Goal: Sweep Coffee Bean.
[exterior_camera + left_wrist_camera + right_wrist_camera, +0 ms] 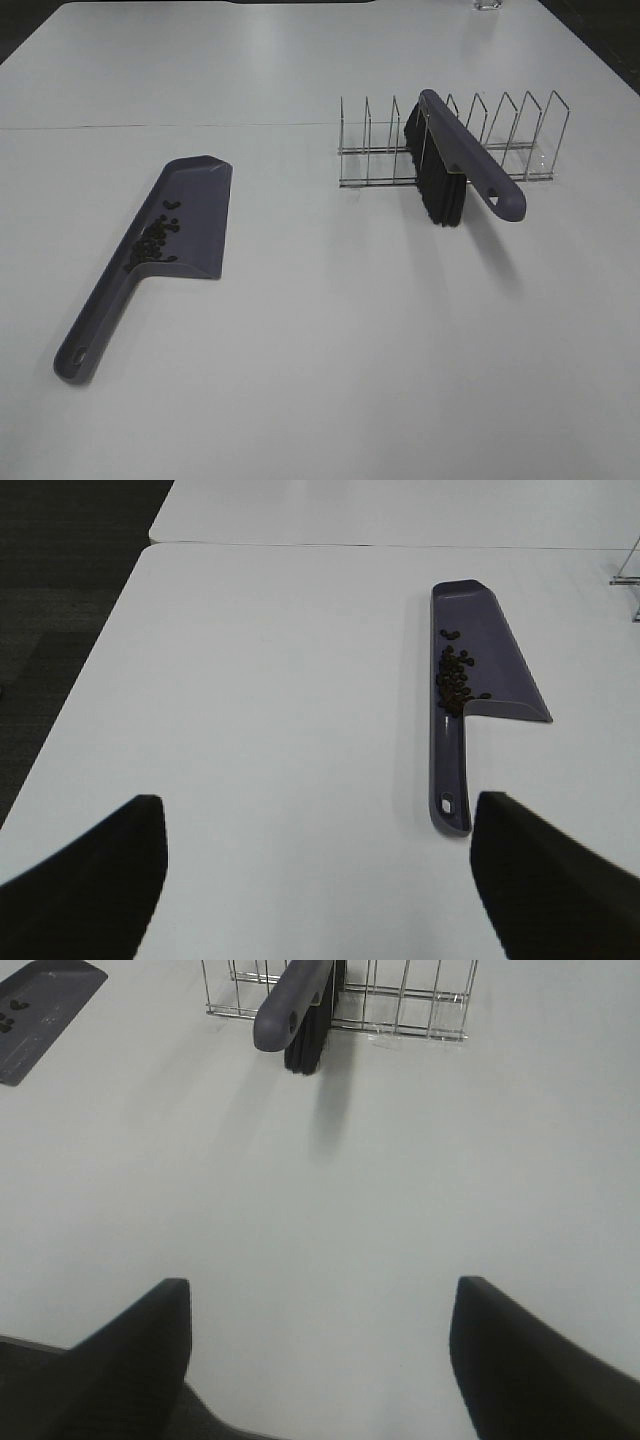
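The purple dustpan (160, 255) lies nearest the camera at the lower left of the high view, flat on the white bench (350, 350), its handle running toward the bottom-left corner. The coffee bean (153, 243) pile sits inside the pan, bunched where the tray narrows into the handle; no loose beans can be made out on the bench. At the upper right the purple brush (455, 160) stands slotted in the wire rack (450, 140), black bristles hanging down, handle jutting toward the camera. Judging by this, the sweeping looks finished and the tools set down; what remains seems at most to draw the arms clear. The left gripper (315, 865) hangs over bare bench with its fingers spread wide, touching nothing, the dustpan handle just beyond it. The right gripper (320, 1350) is likewise spread wide and empty, well short of the brush.
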Robot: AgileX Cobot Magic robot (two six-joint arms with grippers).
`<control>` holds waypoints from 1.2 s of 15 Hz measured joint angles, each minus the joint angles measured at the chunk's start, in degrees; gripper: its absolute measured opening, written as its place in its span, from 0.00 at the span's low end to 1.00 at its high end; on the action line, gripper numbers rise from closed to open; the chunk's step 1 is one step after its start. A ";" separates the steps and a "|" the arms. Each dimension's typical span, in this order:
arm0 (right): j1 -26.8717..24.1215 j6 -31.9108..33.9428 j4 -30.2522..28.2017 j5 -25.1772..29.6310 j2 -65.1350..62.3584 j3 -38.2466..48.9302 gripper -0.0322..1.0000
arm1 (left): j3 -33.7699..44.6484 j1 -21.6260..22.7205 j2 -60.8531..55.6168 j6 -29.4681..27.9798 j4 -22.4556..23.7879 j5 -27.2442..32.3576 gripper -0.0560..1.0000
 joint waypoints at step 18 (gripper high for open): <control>-5.67 -0.06 -3.84 -0.11 0.00 0.34 0.64 | 0.00 0.00 -0.06 -0.06 -2.01 0.00 0.77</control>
